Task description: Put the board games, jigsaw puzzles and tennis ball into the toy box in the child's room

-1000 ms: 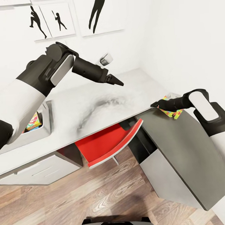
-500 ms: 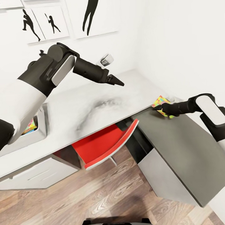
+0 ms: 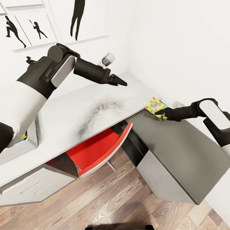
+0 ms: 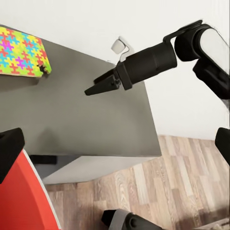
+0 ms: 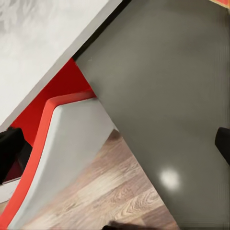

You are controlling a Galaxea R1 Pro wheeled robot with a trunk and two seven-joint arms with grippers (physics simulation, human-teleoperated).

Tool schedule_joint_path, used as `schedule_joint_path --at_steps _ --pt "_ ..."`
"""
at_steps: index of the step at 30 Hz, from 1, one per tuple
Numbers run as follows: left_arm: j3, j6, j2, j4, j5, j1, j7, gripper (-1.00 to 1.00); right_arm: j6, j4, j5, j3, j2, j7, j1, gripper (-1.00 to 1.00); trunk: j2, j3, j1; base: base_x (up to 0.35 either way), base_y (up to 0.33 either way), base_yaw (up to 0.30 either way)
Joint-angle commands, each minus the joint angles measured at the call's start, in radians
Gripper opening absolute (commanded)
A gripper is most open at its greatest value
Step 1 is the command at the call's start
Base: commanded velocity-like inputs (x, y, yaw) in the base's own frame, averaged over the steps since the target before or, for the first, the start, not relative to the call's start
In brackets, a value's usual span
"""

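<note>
Bright, even rendered light (soft shadows), glare spot on grey cabinet top [image 5: 168, 178].

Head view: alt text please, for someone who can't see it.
The right end effector hovers near a colourful jigsaw puzzle at the near edge of a pale table, above a grey cabinet. The left end effector hangs over the table, and a red chair sits tucked underneath.
</note>
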Motion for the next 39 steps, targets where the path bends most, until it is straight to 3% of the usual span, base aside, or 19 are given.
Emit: schedule_joint_path --at_steps 1,7,22,32,39 --pt "-0.003 0.003 0.002 0.0 0.012 -0.002 -0.003 1.0 0.0 -0.001 -0.009 0.003 0.0 -0.01 0.003 1.0 -0.002 -0.001 0.001 0.0 0.0 -0.056" --pt "-0.005 0.003 0.006 0.0 0.05 -0.002 -0.004 1.0 0.0 -0.005 -0.006 0.005 0.006 -0.012 0.028 1.0 -0.002 0.002 0.001 0.0 0.0 -0.026" --pt "-0.003 0.003 0.01 -0.001 0.06 0.056 -0.004 1.0 0.0 -0.005 -0.005 0.004 0.008 -0.009 0.054 1.0 -0.002 0.024 0.001 0.0 0.0 -0.003" --pt "-0.004 0.003 0.039 0.0 0.058 0.068 -0.003 1.0 0.0 -0.007 -0.006 0.002 -0.002 -0.005 0.088 1.0 -0.002 0.04 0.001 0.0 0.0 0.0" --pt "-0.004 0.003 0.062 0.0 0.059 0.088 -0.003 1.0 0.0 -0.052 -0.01 -0.003 -0.018 0.008 0.16 1.0 -0.002 0.051 0.001 0.0 0.0 0.0"
